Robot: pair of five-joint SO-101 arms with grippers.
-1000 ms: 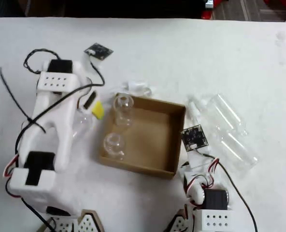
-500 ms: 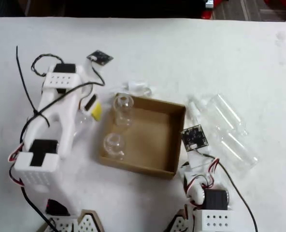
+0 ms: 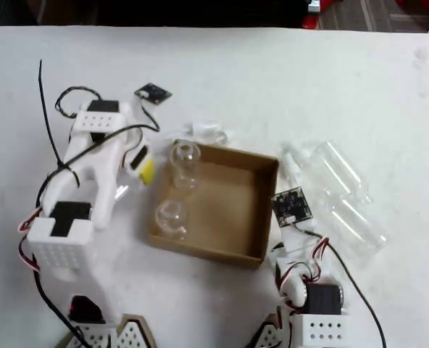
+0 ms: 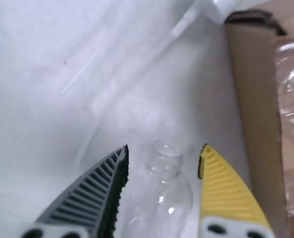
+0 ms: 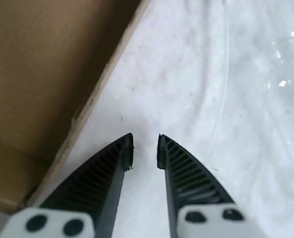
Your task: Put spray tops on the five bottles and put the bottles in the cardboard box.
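Left wrist view | we are straddling a capless bottle [image 4: 169, 194], left gripper [image 4: 164, 148] spread | right gripper [image 5: 144, 143] barely parted, empty | next, likely: pinching its neck

The cardboard box [image 3: 232, 210] is plain brown on the white table [image 3: 272, 80], the bottles [image 3: 352, 217] are clear, the left gripper [image 4: 162, 153] has one grey and one yellow ribbed finger, and the right gripper [image 5: 144, 146] has black ribbed fingers
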